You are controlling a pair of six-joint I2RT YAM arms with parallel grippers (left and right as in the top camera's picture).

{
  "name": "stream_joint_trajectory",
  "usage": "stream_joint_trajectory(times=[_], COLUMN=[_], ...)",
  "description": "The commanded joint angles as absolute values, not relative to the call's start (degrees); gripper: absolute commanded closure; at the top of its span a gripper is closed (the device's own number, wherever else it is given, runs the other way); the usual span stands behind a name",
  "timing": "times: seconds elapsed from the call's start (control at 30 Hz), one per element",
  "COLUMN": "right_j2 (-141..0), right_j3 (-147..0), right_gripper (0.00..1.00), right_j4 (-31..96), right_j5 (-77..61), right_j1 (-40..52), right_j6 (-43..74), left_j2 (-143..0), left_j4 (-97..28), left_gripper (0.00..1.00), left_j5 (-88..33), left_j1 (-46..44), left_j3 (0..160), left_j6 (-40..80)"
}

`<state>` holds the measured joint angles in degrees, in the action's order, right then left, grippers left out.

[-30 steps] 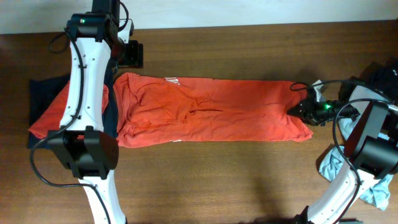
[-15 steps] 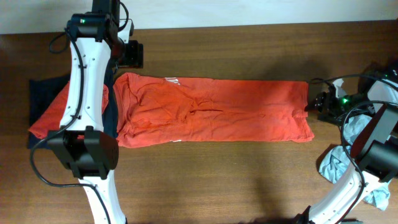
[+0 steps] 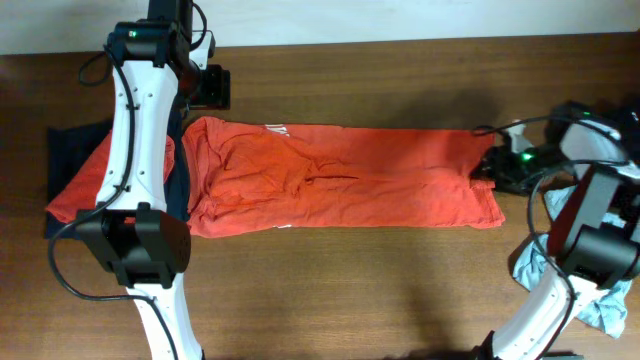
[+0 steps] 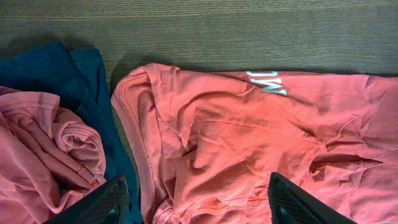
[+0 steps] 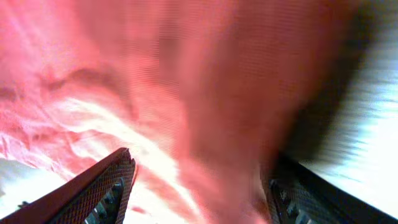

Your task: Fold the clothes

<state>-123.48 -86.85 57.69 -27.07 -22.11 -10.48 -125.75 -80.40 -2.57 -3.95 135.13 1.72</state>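
Observation:
The red-orange T-shirt [image 3: 340, 178] lies as a long strip across the table, collar end to the left, with a sliver of white print [image 4: 267, 82] at its far edge. My left gripper [image 3: 210, 95] [image 4: 198, 186] hovers open over the collar end, nothing between its fingers. At the shirt's right edge my right gripper [image 3: 490, 168] [image 5: 196, 180] stands open. Blurred red cloth [image 5: 205, 93] fills the gap between its wide-apart fingers. More clothes lie at the left: a navy piece [image 3: 70, 150] [image 4: 74, 74] with a crumpled plain red-orange one [image 3: 85, 185] [image 4: 37, 143] on it.
A light grey-blue garment [image 3: 545, 265] is heaped by the right arm's base, and a black one [image 3: 615, 120] sits at the far right. The left arm [image 3: 135, 150] stretches over the clothes at the left. Bare wooden table [image 3: 350, 280] runs along the front.
My right gripper let go of the shirt's right edge, drew back to the right, then returned left to that edge with its jaws open. The shirt's corner now lies flat. The left arm stayed still.

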Motion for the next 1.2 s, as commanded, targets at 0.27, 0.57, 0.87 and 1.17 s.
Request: stream_joint_trajectory(times=[0.27, 0.57, 0.87, 1.17], right_j2=[-126.91, -126.80, -125.71, -121.47], right_j3=[-80.29, -80.93, -89.73, -99.94], right_gripper=[0.43, 0.82, 0.96, 0.96], right_j4=[52.62, 52.42, 60.82, 67.07], right_j5=[-23.31, -23.49, -16.27, -5.32], right_j1=[-20.97, -21.19, -22.55, -22.52], right_j6=[-8.45, -8.47, -5.37, -2.46], left_j2=[-125.64, -125.64, -125.64, -125.64], left_j4=[-80.66, -80.66, -80.66, -80.62], left_gripper=[0.28, 0.28, 0.28, 0.28], left_j5=[-2.20, -2.20, -2.20, -2.20], left_j1=[-3.79, -3.79, -3.79, -3.79], left_j3=[136.20, 136.20, 136.20, 136.20], left_j6=[1.65, 1.65, 1.65, 1.65])
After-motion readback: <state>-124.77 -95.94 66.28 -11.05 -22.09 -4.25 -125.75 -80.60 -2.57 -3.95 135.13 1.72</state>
